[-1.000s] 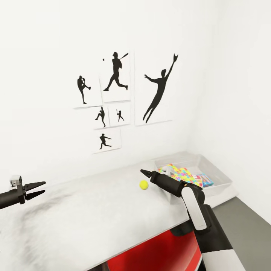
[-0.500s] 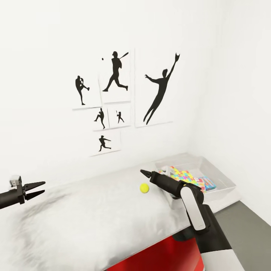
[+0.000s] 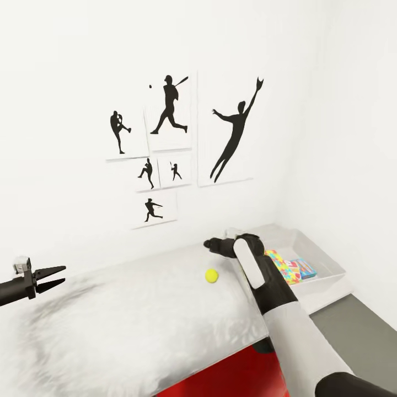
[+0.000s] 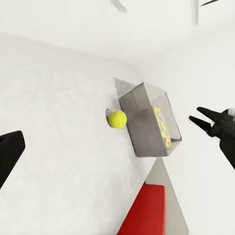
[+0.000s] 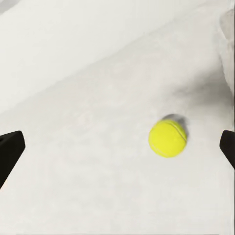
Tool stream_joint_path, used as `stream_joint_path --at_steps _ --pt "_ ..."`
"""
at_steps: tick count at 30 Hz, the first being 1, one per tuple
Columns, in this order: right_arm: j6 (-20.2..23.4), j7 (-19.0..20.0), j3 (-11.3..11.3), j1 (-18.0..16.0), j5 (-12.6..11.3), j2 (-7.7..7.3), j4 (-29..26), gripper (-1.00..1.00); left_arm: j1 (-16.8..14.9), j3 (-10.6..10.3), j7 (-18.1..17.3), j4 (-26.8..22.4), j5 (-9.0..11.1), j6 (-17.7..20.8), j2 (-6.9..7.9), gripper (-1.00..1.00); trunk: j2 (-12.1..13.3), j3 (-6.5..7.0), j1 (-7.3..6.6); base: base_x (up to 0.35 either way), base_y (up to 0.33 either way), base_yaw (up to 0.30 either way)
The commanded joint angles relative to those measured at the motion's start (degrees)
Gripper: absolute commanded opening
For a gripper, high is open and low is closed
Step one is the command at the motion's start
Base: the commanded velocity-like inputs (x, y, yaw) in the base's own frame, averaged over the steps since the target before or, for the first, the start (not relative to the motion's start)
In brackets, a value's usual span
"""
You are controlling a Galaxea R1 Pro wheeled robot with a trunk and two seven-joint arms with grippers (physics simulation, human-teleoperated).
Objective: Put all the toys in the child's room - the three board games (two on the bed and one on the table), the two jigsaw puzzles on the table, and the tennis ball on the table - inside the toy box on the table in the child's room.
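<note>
A yellow tennis ball (image 3: 211, 275) lies on the white table (image 3: 127, 314), just left of the clear toy box (image 3: 326, 258). Colourful puzzle and game boxes (image 3: 285, 268) lie inside the toy box. My right gripper (image 3: 206, 243) hovers above and slightly behind the ball, open, its fingertips (image 5: 11, 151) spread wide with the ball (image 5: 167, 138) between and below them. At the table's left end my left gripper (image 3: 62, 275) hangs open and empty. From the left wrist I see the ball (image 4: 117, 119), the toy box (image 4: 147, 125) and the right gripper (image 4: 195, 113).
Baseball silhouette posters (image 3: 176, 138) hang on the wall behind the table. A red object (image 3: 231, 369) stands under the table's front edge. Grey floor (image 3: 353, 325) shows at the right, past the toy box.
My right arm has lifted and swung its wrist over, bringing the forearm in front of the toy box. The ball and the left gripper stay put. The view shifted slightly at first.
</note>
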Motion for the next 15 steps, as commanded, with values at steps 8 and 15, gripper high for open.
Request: stream_joint_path --at_steps 8,15 --pt "-6.17 -4.54 0.23 -20.43 -1.03 0.00 27.86 1.00 -0.08 -0.48 -0.34 0.02 0.44 0.60 0.29 1.00 -0.15 -0.15 0.03 0.000 0.000 0.000" --pt "-13.62 -5.49 0.18 -29.38 -1.15 0.00 43.80 1.00 -0.08 -0.48 -0.43 -0.28 0.44 0.60 -0.01 1.00 -0.15 -0.15 0.03 0.000 0.000 0.000"
